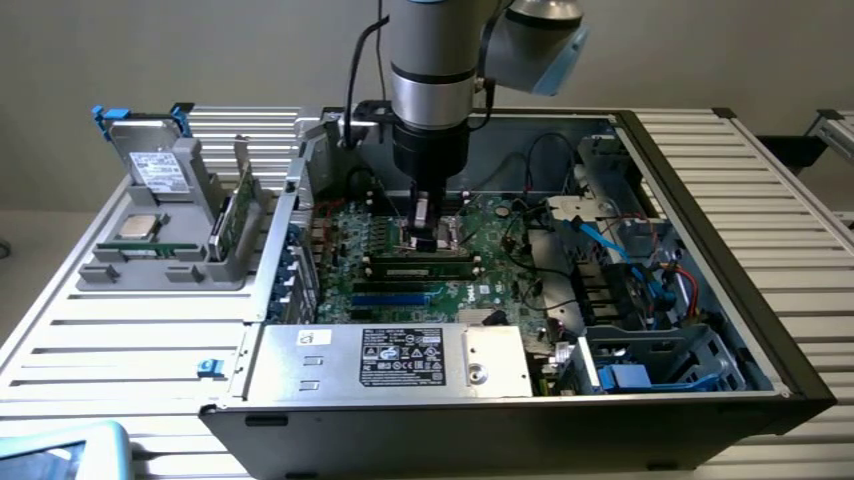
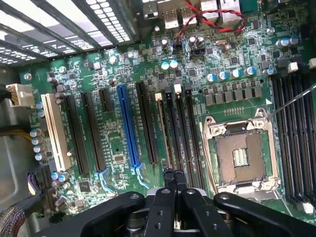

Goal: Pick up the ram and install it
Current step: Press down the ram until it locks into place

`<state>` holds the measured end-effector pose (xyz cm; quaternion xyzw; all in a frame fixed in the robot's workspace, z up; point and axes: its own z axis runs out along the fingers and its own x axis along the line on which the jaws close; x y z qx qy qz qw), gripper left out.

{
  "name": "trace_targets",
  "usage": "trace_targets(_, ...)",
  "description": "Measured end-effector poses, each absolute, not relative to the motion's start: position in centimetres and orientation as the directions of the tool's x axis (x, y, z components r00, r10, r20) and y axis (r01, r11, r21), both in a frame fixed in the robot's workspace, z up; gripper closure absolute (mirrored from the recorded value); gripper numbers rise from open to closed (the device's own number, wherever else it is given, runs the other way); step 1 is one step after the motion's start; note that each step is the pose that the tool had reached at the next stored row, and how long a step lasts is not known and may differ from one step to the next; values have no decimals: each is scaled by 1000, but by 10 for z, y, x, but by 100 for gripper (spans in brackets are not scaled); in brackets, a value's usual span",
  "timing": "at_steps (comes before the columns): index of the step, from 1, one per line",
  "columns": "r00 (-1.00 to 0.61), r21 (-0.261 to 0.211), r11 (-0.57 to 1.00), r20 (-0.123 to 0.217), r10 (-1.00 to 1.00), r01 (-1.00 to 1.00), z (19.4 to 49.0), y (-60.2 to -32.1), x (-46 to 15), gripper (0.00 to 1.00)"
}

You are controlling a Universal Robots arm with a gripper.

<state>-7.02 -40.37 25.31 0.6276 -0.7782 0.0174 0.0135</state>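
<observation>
With its jaws pressed together and holding nothing, the gripper (image 1: pixel 427 238) (image 2: pixel 171 180) hangs low inside the case (image 1: pixel 747 240), right over the ram (image 1: pixel 424 266) (image 2: pixel 161 133).

While the ram appears to stand edge-up in a slot on the motherboard (image 1: pixel 501 225) (image 2: pixel 123 74), just beside the blue slots (image 1: pixel 394 297) and near the open CPU socket (image 2: pixel 240 155), whether it is fully seated cannot be told. The step in hand looks like pressing it home with the closed fingertips. Doing that well probably calls for a straight downward push centred on the stick's top edge, with both ends sinking evenly so the latches catch. An off-centre or tilted push could rock the stick or flex the board, and the nearby cables (image 1: pixel 554 150) should be kept off the tool.
</observation>
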Motion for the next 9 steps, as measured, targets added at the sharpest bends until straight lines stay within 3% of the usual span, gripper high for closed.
trace_targets(9,-346,-10,346,43,-937,-938,253,-404,-70,89)
